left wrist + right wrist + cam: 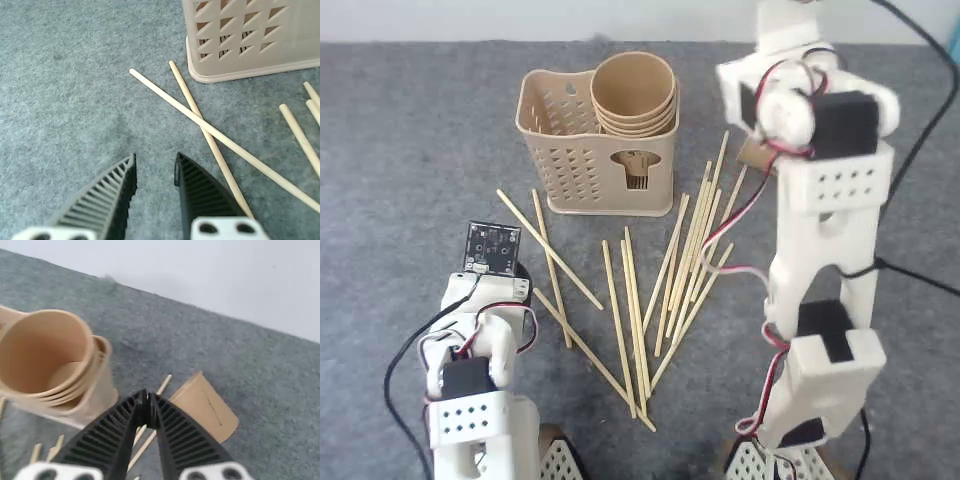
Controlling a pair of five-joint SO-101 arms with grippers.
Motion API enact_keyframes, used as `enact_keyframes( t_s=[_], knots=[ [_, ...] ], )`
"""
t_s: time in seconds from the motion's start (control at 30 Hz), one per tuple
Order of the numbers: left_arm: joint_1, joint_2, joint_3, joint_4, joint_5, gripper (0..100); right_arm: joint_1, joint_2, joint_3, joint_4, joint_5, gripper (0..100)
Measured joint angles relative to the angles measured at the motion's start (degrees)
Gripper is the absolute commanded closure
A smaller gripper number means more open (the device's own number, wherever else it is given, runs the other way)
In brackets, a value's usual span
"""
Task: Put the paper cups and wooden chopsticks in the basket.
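Note:
A beige slotted basket (535, 100) stands at the back of the grey carpet, and a stack of brown paper cups (635, 90) sits in its right half. Another paper cup (205, 405) lies on its side on the carpet to the basket's right, partly behind the tall arm (752, 152). My right gripper (148, 401) is shut and empty, hanging just in front of that cup and beside the stacked cups (45, 352). Several wooden chopsticks (635, 300) lie scattered in front of the basket. My left gripper (155, 175) is open above bare carpet, short of two crossed chopsticks (200, 120).
The right arm's white body (825, 300) stands tall over the right side of the carpet. The left arm (480, 380) sits low at the front left. A pale wall runs along the carpet's far edge. Bare carpet stretches to the left of the basket (250, 40).

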Motion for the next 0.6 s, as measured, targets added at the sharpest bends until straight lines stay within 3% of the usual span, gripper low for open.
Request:
enact_keyframes(
  t_s=[0.17,0.33,0.6],
  knots=[
    [0.0,0.0,0.0,0.0,0.0,89,2.29,11.87,3.34,-9.41,0.0,99.0],
    [0.0,0.0,0.0,0.0,0.0,99,2.46,21.54,3.34,-19.34,0.0,99.0],
    [-0.09,0.0,1.23,-2.02,0.0,99,2.55,22.42,3.08,-17.23,-1.76,99.0]
  ],
)
